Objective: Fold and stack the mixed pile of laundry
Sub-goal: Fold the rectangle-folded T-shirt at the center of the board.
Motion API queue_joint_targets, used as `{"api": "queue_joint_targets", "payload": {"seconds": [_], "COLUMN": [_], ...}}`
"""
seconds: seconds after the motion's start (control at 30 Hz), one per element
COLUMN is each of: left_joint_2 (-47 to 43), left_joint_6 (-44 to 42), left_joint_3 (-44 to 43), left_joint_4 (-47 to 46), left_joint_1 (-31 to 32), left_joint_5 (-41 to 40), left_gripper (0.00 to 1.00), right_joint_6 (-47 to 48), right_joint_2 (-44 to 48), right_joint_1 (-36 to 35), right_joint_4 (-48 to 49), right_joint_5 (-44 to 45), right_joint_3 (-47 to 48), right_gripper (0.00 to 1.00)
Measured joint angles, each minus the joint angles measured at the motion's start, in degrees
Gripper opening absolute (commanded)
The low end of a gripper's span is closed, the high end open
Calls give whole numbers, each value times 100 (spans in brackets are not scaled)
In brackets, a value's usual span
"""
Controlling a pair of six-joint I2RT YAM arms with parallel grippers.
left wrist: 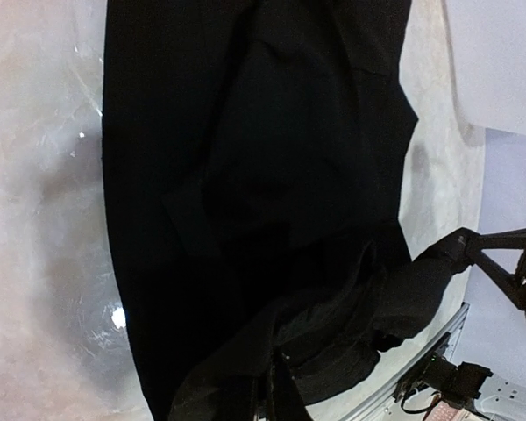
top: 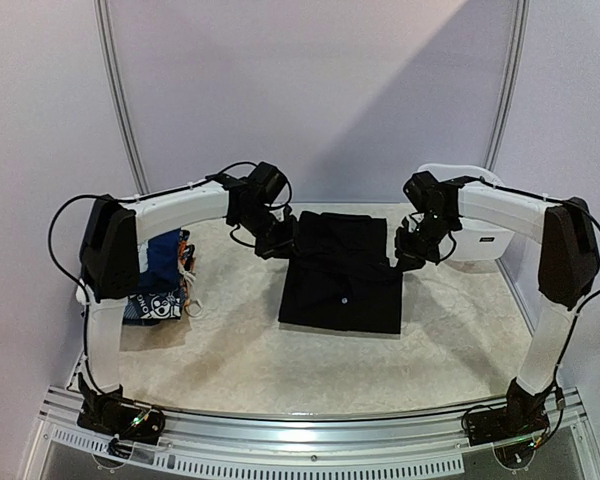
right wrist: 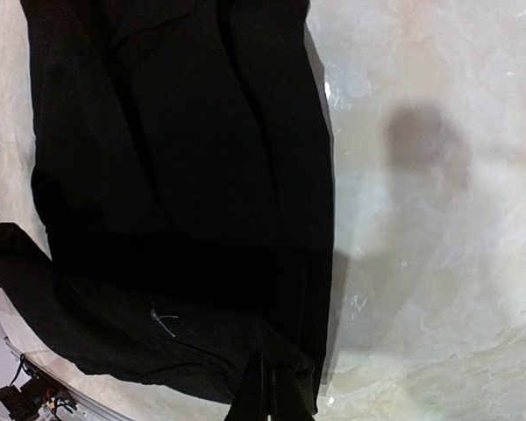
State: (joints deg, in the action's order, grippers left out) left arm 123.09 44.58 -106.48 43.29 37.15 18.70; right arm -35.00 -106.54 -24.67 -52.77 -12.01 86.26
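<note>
Left arm and right arm angle inward, clamping black garment.

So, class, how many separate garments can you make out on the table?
2. A black garment lies spread in the middle of the table; a blue printed garment is bunched at its left edge, partly behind the left arm. More may be hidden in that bunch.

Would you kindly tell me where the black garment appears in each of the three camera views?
Top external: the black garment lies mid-table, toward the far edge.
Left wrist: black garment fills the centre, top to bottom.
Right wrist: black garment covers the left half.
Shared landmark: the pale marbled tabletop beside it.
</note>
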Motion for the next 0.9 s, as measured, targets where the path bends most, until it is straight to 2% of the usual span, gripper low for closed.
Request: {"api": "queue_joint_targets", "payload": {"seconds": [0.33,0.67,0.73,0.9], "left_joint_2": [654,1217,1331,1408], "left_joint_6": [-190,-387,-398,-415], "left_joint_3": [-365,-640,-643,-791], "left_joint_4": [7,-116,-122,-26], "left_joint_1": [-260,-310,-313,-319], "left_joint_5": [122,247,251,179], "left_gripper": [0,0,2,25], "right_joint_6": [201,197,177,138], "right_joint_2": [-883,-1512,-1633,-1784], "right_joint_1": [210,262,262,271], "right_joint_4": [66,186,188,103], "right_joint_5": [-195,-286,-330,-389], "right_joint_3": [573,752,809,1147], "right_gripper": [0,0,5,33]}}
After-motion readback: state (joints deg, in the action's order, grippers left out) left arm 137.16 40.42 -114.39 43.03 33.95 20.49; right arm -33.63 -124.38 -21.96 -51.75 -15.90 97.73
